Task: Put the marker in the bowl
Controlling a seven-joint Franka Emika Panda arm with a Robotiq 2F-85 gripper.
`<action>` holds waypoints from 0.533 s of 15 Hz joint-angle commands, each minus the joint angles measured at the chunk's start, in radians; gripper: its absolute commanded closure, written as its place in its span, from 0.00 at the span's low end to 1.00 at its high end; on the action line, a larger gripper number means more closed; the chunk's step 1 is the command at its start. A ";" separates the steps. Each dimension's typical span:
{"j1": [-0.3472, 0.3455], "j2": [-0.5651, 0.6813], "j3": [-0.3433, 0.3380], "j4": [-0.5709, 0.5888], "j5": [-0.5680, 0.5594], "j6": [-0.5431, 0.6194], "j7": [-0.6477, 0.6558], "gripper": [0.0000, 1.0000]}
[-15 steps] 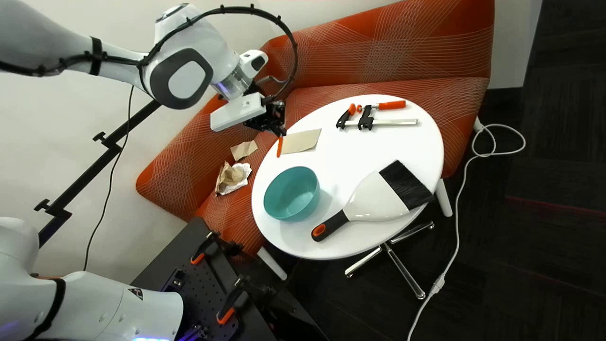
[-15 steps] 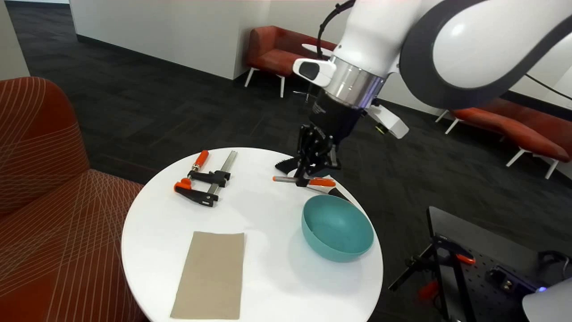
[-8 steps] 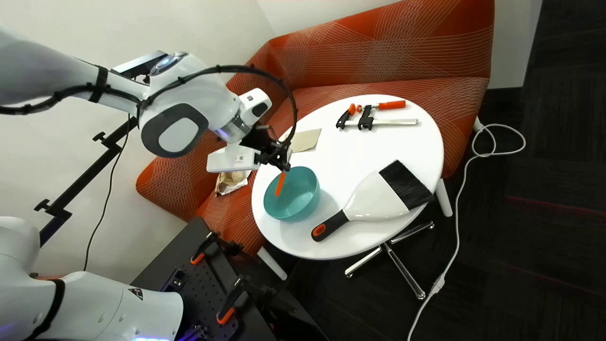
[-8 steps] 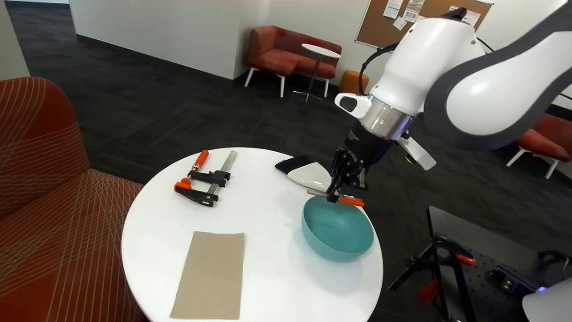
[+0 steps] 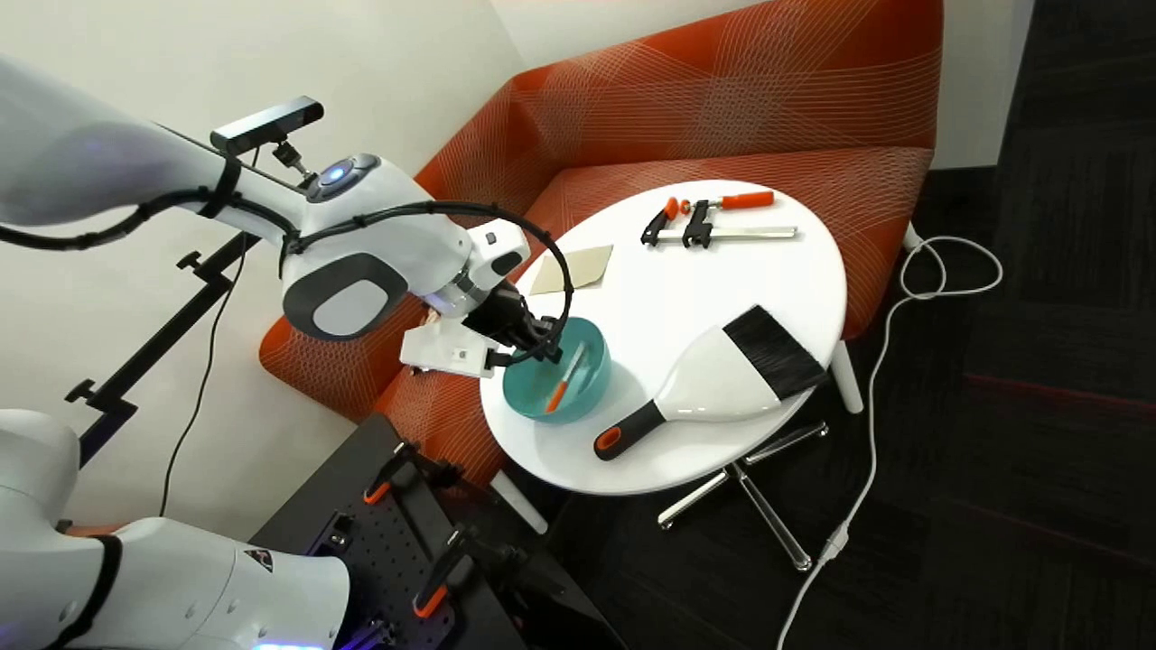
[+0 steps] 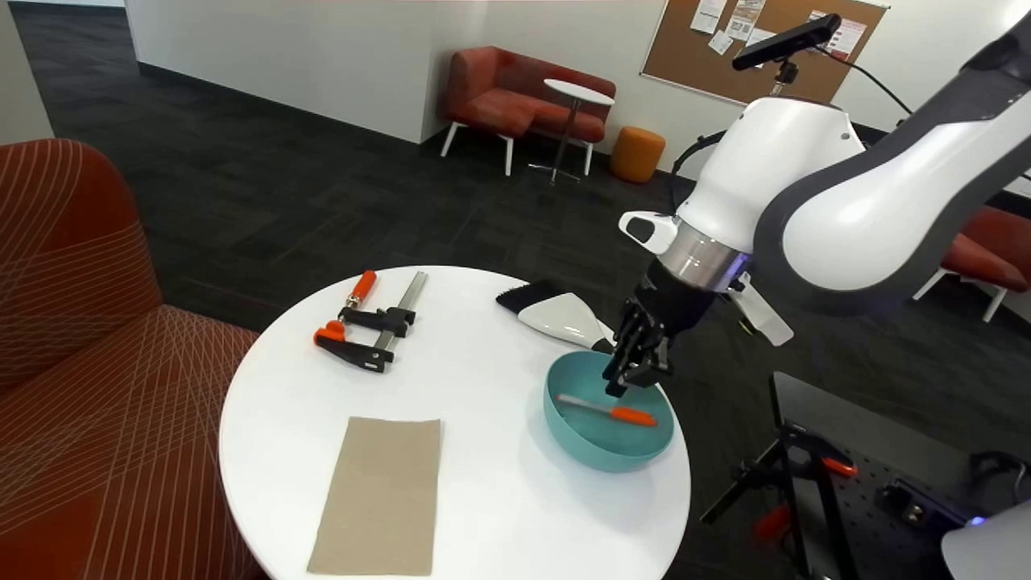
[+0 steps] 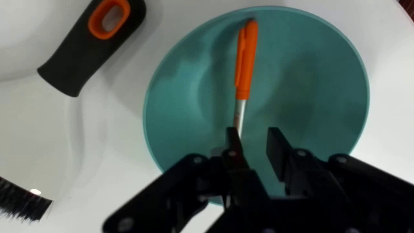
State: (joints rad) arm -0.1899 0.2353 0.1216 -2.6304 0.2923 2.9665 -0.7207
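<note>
The marker, with an orange cap and silver-grey body, lies inside the teal bowl in both exterior views [image 5: 558,394] [image 6: 632,416]. It also shows in the wrist view [image 7: 246,61], its cap end near the bowl's wall and its other end hidden behind a finger. The round teal bowl [image 6: 592,449] stands upright on the white table and fills the middle of the wrist view [image 7: 181,110]. My gripper [image 7: 252,132] is open, its fingers apart with nothing between them. In an exterior view its fingertips [image 6: 616,390] hang just over the bowl, above the marker.
A white brush with black bristles [image 5: 713,384] lies beside the bowl; its black handle [image 7: 84,55] is close to the rim. A bar clamp [image 5: 718,230] and a brown paper sheet [image 6: 378,495] lie on the round table [image 6: 483,515]. An orange sofa [image 5: 722,99] stands behind.
My gripper has moved over to the bowl and down, carrying the marker. It has opened and let go, and the marker has dropped into the bowl.
</note>
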 commanded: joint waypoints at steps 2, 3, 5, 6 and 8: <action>-0.028 0.005 0.042 -0.014 0.059 0.057 -0.029 0.33; -0.034 0.005 0.050 -0.014 0.071 0.058 -0.033 0.24; -0.044 0.003 0.065 -0.013 0.088 0.059 -0.040 0.09; -0.046 0.001 0.071 -0.012 0.093 0.054 -0.041 0.02; -0.055 0.000 0.087 -0.010 0.102 0.051 -0.044 0.00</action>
State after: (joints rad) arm -0.2163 0.2430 0.1684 -2.6304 0.3535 2.9836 -0.7263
